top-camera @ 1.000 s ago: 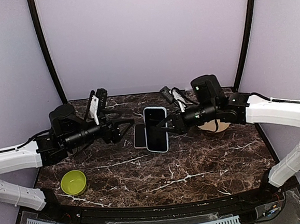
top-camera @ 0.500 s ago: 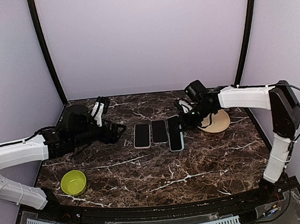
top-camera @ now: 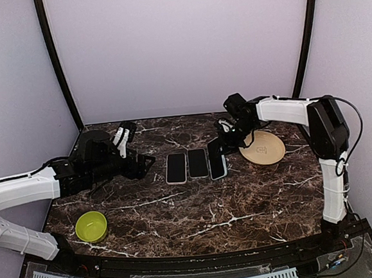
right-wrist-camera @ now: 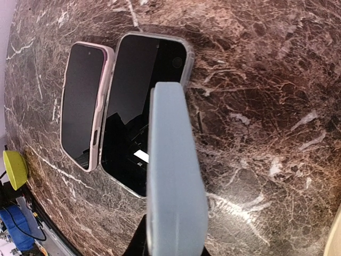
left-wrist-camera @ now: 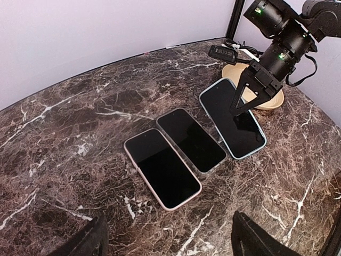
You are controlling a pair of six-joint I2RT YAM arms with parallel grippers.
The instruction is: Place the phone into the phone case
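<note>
the blue-cased phone [left-wrist-camera: 233, 118] — seemingly fitted — is now lowered from mid-air, pinched by the right gripper [left-wrist-camera: 248, 104]; the left gripper [top-camera: 146, 163] is held spread.

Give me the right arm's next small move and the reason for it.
Probably ease the right gripper down until the blue-cased phone lies flat on the table. The jaws are shut on its right long edge; its far end looks slightly raised, while its near end seems to rest beside the middle phone. Letting go before it is flat could let it drop.
</note>
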